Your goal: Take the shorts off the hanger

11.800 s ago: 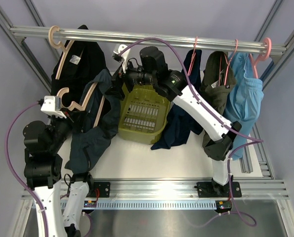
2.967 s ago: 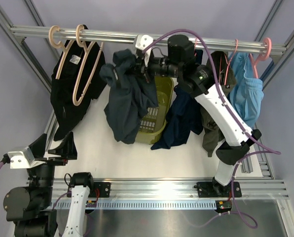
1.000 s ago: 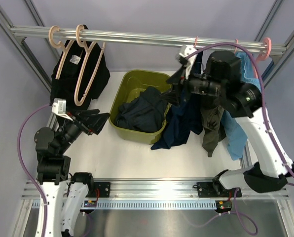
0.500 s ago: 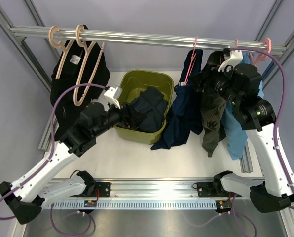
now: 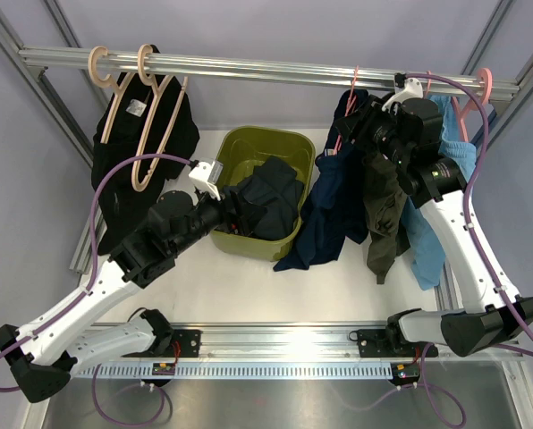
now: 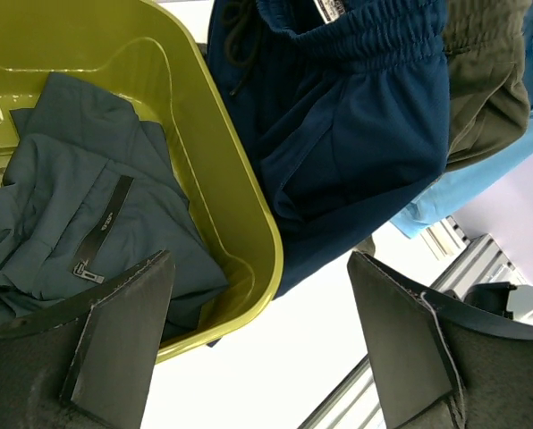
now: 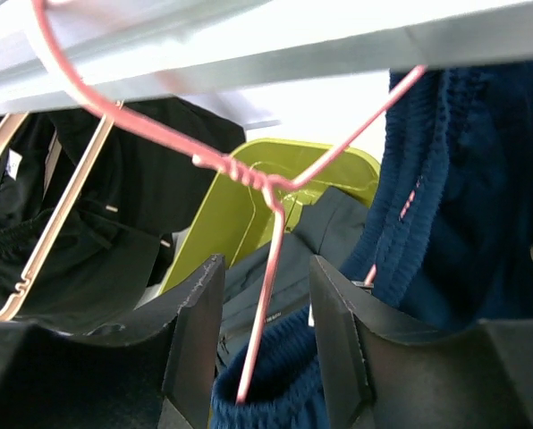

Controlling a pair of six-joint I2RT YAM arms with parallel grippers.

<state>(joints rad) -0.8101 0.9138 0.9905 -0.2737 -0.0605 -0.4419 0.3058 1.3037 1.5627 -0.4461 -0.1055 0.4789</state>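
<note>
Navy shorts hang from a thin pink hanger on the rail. My right gripper is up at that hanger. In the right wrist view the pink hanger wire runs between the fingers of the right gripper, which stand narrow but open, with a gap on each side, just above the navy waistband. Dark teal-slate shorts lie in the green bin. My left gripper hovers wide open and empty over the bin's near rim, beside the teal shorts and the navy shorts.
Olive shorts and light-blue shorts hang right of the navy pair. A black garment and two wooden hangers hang at the rail's left end. Frame posts stand at both sides.
The right gripper has swung right from the bin to the pink hanger, its jaws narrowing around the wire. The left arm has reached out to the bin and now holds still.
</note>
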